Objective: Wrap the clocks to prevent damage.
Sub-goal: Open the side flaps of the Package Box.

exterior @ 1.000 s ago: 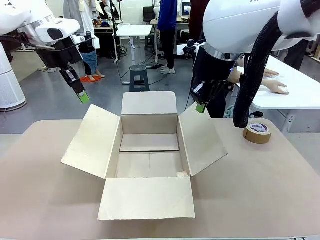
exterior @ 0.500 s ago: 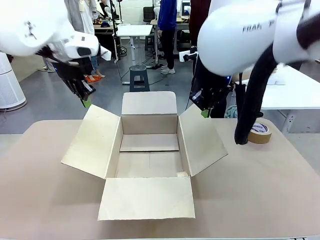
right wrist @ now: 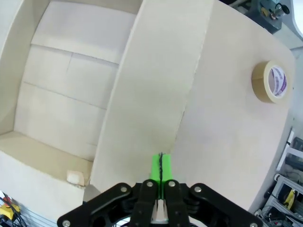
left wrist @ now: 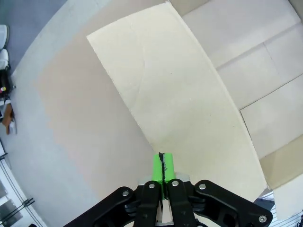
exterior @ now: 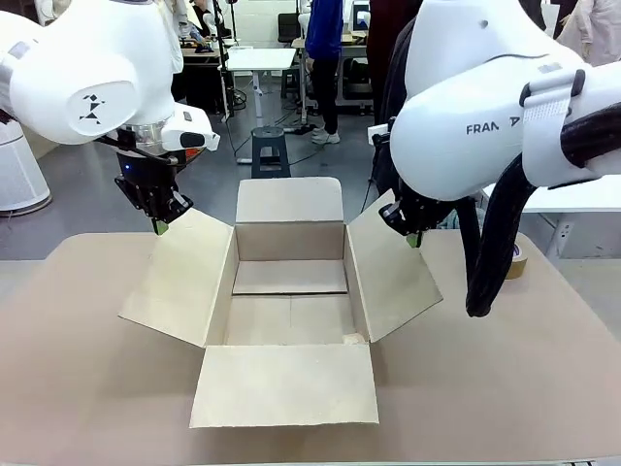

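moved: both arms have dropped in since a second ago. The left gripper (exterior: 160,229) is now just beside the left flap (exterior: 179,282), and the right gripper (exterior: 415,239) is by the right flap (exterior: 393,277)
grippers: both pinched fully closed, green pads together, nothing in them
box (exterior: 291,243): open, mid table (exterior: 505,388), with tape (exterior: 519,260) off to the right
clocks: we can't tell where they are
step: we reckon we're on box prep, sorting the flaps, no wrapping yet
next: probably a gentle outward nudge on each flap without shoving the box
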`<action>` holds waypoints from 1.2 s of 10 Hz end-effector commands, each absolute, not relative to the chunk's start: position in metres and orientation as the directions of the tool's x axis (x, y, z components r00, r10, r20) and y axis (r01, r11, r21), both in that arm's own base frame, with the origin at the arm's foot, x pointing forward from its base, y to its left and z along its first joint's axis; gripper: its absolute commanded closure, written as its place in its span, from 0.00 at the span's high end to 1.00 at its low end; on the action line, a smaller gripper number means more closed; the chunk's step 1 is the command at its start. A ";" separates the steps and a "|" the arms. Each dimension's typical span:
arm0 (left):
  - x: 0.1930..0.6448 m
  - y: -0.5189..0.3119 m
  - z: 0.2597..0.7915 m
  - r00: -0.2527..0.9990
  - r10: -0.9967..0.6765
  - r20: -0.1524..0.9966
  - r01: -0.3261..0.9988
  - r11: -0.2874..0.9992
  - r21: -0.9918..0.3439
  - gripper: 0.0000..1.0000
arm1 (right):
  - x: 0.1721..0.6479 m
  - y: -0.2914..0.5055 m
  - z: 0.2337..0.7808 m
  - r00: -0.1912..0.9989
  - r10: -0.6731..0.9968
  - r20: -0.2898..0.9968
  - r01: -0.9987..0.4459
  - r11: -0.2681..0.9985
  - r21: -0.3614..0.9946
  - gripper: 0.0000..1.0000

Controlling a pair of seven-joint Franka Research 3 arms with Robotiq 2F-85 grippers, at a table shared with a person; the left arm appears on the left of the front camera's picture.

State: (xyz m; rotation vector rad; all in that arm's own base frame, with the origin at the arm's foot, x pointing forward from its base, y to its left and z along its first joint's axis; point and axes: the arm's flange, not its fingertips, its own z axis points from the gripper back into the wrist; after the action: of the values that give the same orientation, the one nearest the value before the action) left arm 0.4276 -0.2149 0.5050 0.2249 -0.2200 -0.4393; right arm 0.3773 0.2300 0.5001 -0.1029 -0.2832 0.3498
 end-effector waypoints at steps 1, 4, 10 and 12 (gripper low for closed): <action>0.432 -0.210 0.501 0.900 -0.390 0.192 0.352 0.913 0.204 0.00 | 0.380 0.229 0.483 0.896 0.325 0.302 -0.316 0.945 -0.080 0.01; 0.433 -0.209 0.506 0.896 -0.377 0.234 0.336 0.921 0.197 0.00 | 0.382 0.229 0.481 0.900 0.320 0.298 -0.309 0.947 -0.083 0.01; 0.448 -0.203 0.474 0.926 -0.299 0.231 0.285 0.954 0.092 0.00 | 0.391 0.223 0.461 0.907 0.305 0.290 -0.294 0.952 -0.082 0.01; 0.455 -0.196 0.452 0.940 -0.273 0.203 0.260 0.962 0.088 0.00 | 0.390 0.218 0.447 0.905 0.312 0.289 -0.302 0.950 -0.080 0.01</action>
State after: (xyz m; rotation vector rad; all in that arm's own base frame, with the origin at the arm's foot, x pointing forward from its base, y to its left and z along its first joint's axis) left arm 0.4521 -0.1973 0.4608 0.0671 -0.2077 -0.3178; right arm 0.3905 0.2229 0.4592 -0.0486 -0.2849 0.3237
